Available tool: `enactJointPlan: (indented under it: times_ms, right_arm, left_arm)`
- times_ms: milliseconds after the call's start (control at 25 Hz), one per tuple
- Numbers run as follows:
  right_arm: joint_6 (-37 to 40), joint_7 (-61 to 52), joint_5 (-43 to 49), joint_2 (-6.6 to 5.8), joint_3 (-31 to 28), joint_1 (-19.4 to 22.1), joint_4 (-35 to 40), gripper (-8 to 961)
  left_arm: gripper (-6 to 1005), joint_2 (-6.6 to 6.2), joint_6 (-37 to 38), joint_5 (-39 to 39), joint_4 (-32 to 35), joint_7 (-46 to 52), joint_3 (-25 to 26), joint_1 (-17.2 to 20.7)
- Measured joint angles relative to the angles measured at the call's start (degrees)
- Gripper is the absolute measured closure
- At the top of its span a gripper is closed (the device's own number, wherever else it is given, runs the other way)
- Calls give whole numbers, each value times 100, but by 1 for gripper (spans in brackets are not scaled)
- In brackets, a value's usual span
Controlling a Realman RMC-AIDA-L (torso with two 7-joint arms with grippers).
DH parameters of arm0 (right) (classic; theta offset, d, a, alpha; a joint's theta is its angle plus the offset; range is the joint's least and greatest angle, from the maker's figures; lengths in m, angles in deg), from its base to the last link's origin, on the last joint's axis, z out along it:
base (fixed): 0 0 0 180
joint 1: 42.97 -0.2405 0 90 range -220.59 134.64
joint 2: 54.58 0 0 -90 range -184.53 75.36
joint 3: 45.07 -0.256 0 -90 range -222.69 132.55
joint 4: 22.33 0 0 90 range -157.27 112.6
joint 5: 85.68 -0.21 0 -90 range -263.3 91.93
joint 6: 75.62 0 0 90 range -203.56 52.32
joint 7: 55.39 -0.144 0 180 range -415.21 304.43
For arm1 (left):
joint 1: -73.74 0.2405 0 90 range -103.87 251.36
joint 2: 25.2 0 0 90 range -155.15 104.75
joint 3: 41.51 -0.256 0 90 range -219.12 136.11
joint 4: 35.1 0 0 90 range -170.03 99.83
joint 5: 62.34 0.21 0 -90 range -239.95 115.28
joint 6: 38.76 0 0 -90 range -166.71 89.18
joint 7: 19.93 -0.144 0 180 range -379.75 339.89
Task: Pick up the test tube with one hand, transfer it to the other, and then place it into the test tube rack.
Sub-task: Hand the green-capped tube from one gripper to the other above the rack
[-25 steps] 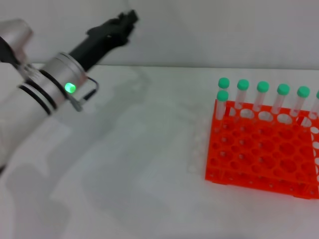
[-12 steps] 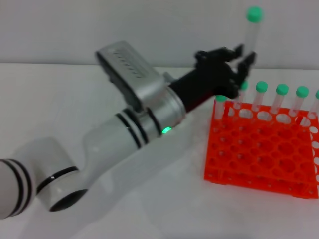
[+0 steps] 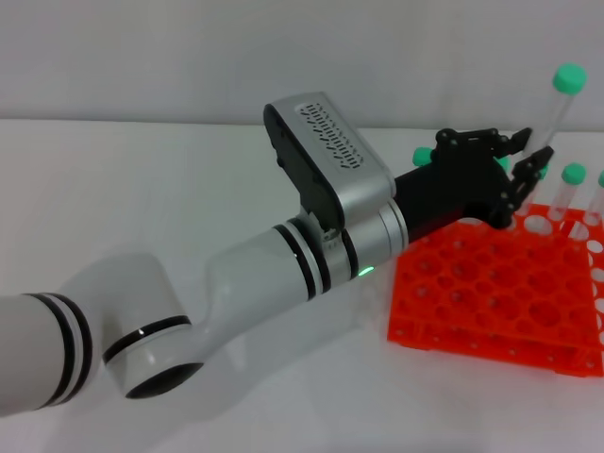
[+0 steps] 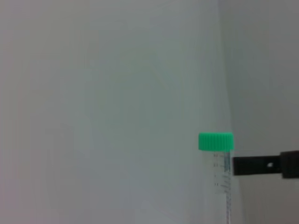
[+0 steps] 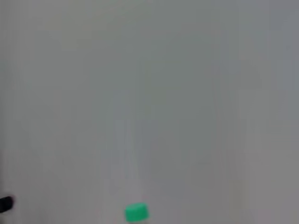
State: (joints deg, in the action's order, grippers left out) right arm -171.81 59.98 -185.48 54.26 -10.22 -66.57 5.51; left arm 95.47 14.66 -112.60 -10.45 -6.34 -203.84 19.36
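My left gripper [image 3: 534,153], a black claw on the silver-white banded arm, reaches across the table to above the back of the orange-red test tube rack [image 3: 477,293]. It is shut on the lower part of the test tube [image 3: 559,118], which stands almost upright with its mint-green cap on top. The left wrist view shows the same tube [image 4: 219,182] next to one black finger [image 4: 261,165]. A green cap [image 5: 136,212] shows at the edge of the right wrist view. The right gripper is not seen in the head view.
Other green-capped tubes [image 3: 573,184] stand in the rack's back row, close behind and beside the held tube. The white table [image 3: 142,189] spreads to the left. A plain pale wall lies behind.
The left arm has swung from the far left across to the rack, and since half a second ago it has carried the tube further right and lower over the back row.
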Motion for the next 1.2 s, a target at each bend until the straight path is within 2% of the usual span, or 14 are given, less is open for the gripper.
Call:
enactJointPlan:
  times_ms: [360,1040,1200]
  right_arm:
    - [85,19,90,192,323,-382,22,97]
    - [87,-127,137,280,475,-597,29,110]
    - [93,-130,138,280,494,-594,29,271]
  left_arm:
    - [806,-1,-16,62,111,-14,-8,0]
    - [807,9,-192,70,243,-20,-38,45]
    - [807,8,-192,69,243,-20,-47,57]
